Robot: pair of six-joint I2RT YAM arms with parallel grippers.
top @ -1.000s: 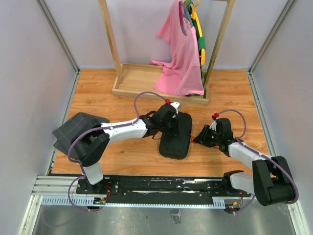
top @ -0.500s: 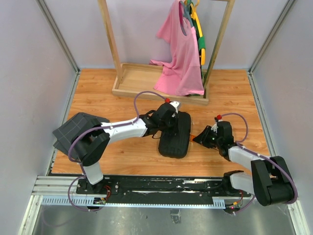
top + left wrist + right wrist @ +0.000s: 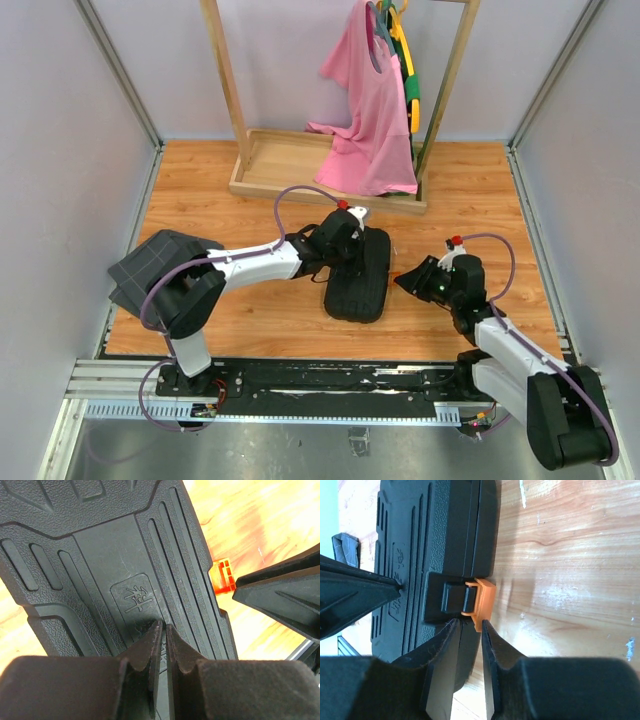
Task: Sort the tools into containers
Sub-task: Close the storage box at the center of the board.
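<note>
The black tool case (image 3: 362, 278) lies closed on the wooden table, ribbed lid up (image 3: 100, 570). No tools show in any view. My left gripper (image 3: 343, 258) is shut, its tips (image 3: 164, 625) pressed onto the lid near the moulded emblem. My right gripper (image 3: 404, 283) sits at the case's right edge, its jaws a narrow gap apart (image 3: 468, 624). The orange latch (image 3: 484, 600) sticks out from the case edge (image 3: 480, 535) just beyond those tips, and nothing is gripped. In the left wrist view the latch (image 3: 223, 576) shows beside the right gripper's fingers (image 3: 280, 597).
A dark grey grid-patterned fabric (image 3: 155, 262) lies at the table's left edge. A wooden clothes rack base (image 3: 290, 162) stands at the back, with a pink shirt (image 3: 370, 110) hanging over it. Walls close in both sides.
The right arm's wrist has drawn back toward the near right, while its fingertips stay at the case's latch. The left gripper stays pressed on the lid.
</note>
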